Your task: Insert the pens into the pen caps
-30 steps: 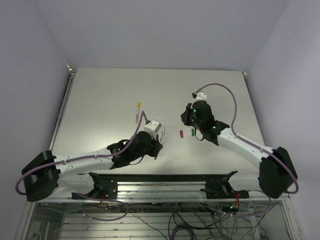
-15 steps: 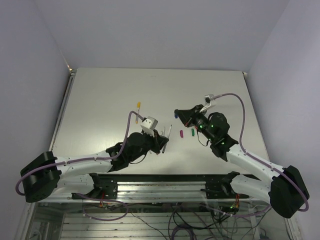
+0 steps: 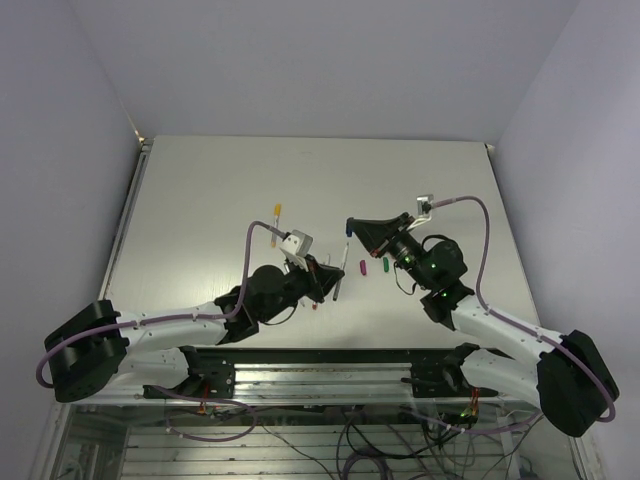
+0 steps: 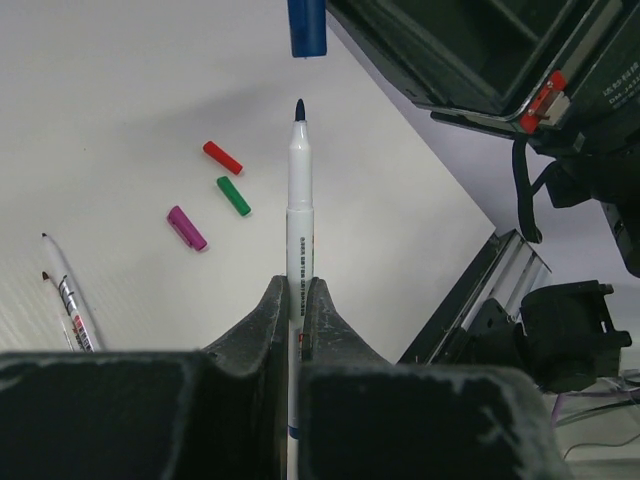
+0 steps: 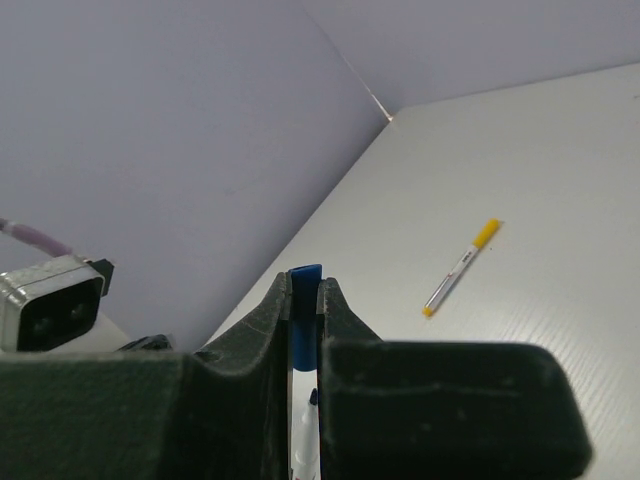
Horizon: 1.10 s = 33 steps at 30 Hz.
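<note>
My left gripper (image 4: 295, 285) (image 3: 328, 280) is shut on a grey-white pen (image 4: 300, 200) (image 3: 340, 268), held upright with its dark blue tip pointing up. My right gripper (image 5: 304, 285) (image 3: 351, 228) is shut on the blue cap (image 5: 304, 295) (image 4: 306, 27) and holds it just above the pen tip, a small gap between them. The pen tip also shows between the right fingers (image 5: 312, 420). The magenta cap (image 4: 187, 228) (image 3: 362, 268), green cap (image 4: 233, 196) (image 3: 385, 266) and red cap (image 4: 222, 157) lie on the table below.
A pen with a yellow cap on it (image 5: 460, 267) (image 3: 276, 215) lies on the table further back. More uncapped pens (image 4: 70, 300) lie at the left of the left wrist view. The table's front rail (image 3: 330, 355) runs near the arm bases.
My right gripper has risen higher with the blue cap and swung left. My left gripper has risen and moved right, bringing the pen tip up under the cap.
</note>
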Tool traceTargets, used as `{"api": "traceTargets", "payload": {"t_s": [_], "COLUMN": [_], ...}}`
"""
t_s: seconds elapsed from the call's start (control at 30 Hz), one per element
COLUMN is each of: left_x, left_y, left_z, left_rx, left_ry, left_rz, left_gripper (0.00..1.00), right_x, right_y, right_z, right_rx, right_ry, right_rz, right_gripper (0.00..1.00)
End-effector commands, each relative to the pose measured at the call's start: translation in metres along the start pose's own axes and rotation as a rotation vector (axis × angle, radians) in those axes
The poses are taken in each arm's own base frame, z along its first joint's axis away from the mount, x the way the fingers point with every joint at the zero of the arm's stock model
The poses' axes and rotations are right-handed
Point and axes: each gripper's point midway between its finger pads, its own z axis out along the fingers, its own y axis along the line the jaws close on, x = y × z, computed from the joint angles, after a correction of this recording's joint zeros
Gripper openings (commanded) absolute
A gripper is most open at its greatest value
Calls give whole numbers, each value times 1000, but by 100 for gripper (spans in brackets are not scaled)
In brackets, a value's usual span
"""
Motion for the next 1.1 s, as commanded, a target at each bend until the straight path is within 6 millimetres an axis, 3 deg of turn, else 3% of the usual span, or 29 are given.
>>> {"api": "traceTargets", "payload": {"t_s": [0.0, 1.07], "left_x": [-16, -20], "left_y": [-14, -14], "left_z": [-1, -3], "left_rx": [56, 64], "left_ry": [-69, -103], "left_rz": [-33, -49], "left_gripper": [7, 7], "right_x": [-8, 8], "right_y": [11, 14], "right_z": [-6, -5], "right_rx": [-50, -64], "right_ry": [-47, -19], "right_rz": [20, 30], "right_gripper": [0, 0]}}
